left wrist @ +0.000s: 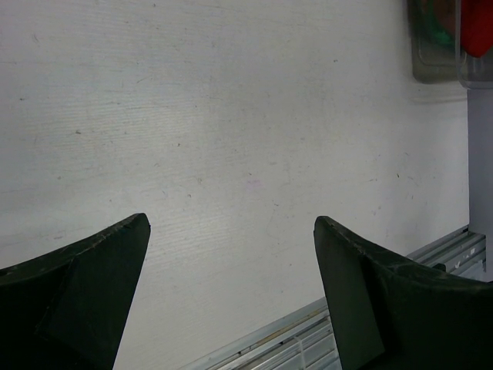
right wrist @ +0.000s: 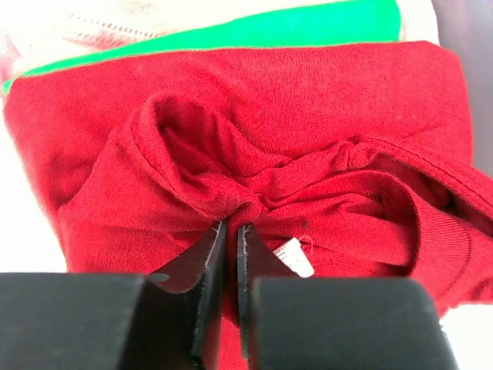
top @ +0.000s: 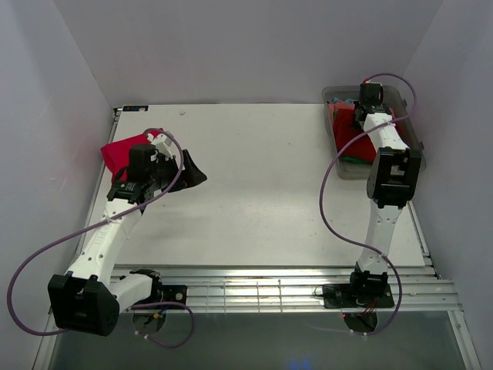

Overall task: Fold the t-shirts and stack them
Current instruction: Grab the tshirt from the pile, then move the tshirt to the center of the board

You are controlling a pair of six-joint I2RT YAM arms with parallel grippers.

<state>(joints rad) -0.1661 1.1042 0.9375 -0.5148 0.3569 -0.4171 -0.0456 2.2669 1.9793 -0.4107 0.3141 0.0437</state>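
Observation:
A red t-shirt (right wrist: 308, 100) lies bunched on top of the pile in the tub, with a white label (right wrist: 296, 257) showing. My right gripper (right wrist: 232, 225) is shut on a pinched ridge of this shirt. A green t-shirt (right wrist: 308, 27) lies beneath it, and a pale cloth (right wrist: 115, 23) behind that. From above, my right gripper (top: 359, 117) reaches down into the tub over the red cloth (top: 343, 127). Another red t-shirt (top: 123, 150) lies folded at the table's left edge. Just right of it, my left gripper (top: 194, 173) hangs open over bare table, its jaws (left wrist: 231, 222) wide apart and empty.
The clear grey plastic tub (top: 408, 116) stands at the back right corner and shows in the left wrist view as the tub (left wrist: 431, 46). The white table (top: 262, 193) ends in a metal rail (top: 293, 289) at the near edge. Purple cables loop off both arms.

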